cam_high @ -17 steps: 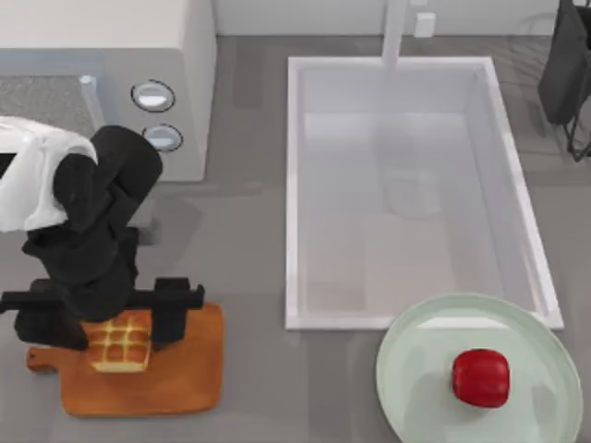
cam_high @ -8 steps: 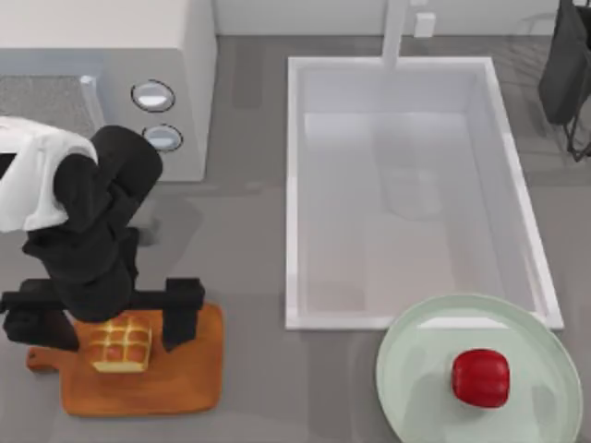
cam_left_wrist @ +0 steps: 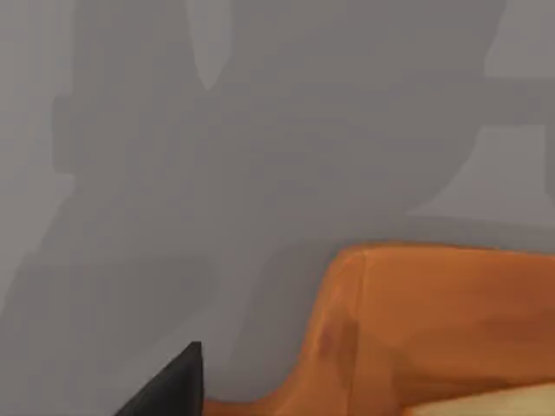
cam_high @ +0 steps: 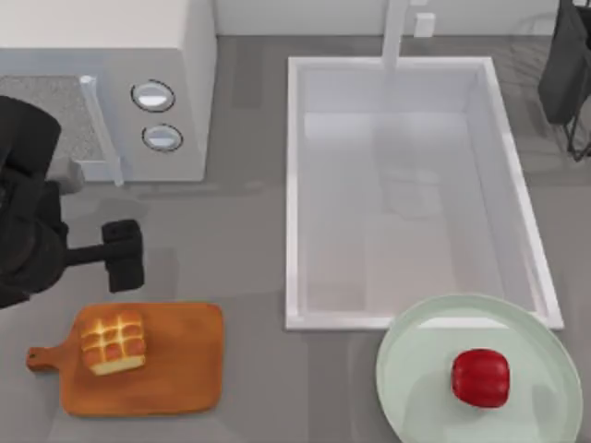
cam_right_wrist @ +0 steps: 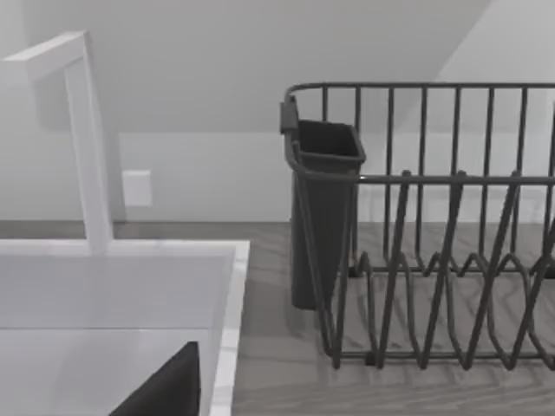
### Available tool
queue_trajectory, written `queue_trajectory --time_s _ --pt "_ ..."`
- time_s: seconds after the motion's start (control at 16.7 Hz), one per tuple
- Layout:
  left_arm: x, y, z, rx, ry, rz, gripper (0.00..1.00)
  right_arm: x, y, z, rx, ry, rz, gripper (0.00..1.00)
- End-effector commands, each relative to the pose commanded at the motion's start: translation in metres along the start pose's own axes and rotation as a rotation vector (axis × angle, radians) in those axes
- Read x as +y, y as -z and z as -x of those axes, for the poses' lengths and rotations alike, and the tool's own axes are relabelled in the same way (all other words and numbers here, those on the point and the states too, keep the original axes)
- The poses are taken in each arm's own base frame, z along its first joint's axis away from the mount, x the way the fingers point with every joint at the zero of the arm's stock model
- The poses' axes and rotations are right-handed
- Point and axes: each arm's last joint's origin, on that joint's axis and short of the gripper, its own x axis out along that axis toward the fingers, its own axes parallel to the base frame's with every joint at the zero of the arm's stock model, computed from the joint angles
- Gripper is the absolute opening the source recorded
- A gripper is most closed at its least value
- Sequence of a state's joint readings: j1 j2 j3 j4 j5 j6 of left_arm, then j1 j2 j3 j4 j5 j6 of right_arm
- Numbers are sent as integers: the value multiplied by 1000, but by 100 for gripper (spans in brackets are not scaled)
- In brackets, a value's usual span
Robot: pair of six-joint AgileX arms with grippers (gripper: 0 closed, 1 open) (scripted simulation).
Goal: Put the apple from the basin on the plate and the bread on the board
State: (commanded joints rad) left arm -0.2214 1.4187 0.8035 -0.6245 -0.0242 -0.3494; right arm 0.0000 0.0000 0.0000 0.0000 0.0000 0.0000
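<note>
The golden-brown bread lies free on the left part of the orange-brown board. My left gripper hangs open just behind the board at the table's left edge, one dark finger sticking out and holding nothing. In the left wrist view the board's corner and a pale strip of bread lie to the right of a fingertip. The red apple rests on the mint-green plate at front right. The white basin has nothing in it. My right gripper is parked facing the back right.
A white microwave with two knobs stands at the back left, close behind my left arm. The white faucet rises behind the basin. A dark wire dish rack with a cutlery holder stands at the back right.
My left gripper has let go of the bread, risen off the board and pulled back toward the left edge. The bread stays on the board. Apple and right arm are unmoved.
</note>
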Motion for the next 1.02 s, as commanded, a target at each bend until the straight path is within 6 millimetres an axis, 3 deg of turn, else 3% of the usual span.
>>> queue_trajectory --time_s 0.24,0.36,0.78,1.02 --pt "21 15 51 -389 118 5 100 0 0 0 0 0 0 100" --pt "31 28 67 -547 136 5 100 0 0 0 0 0 0 100" --pt "54 83 84 -1003 149 -63 100 0 0 0 0 0 0 100" --pt "63 117 63 -1199 134 -115 100 0 0 0 0 0 0 100"
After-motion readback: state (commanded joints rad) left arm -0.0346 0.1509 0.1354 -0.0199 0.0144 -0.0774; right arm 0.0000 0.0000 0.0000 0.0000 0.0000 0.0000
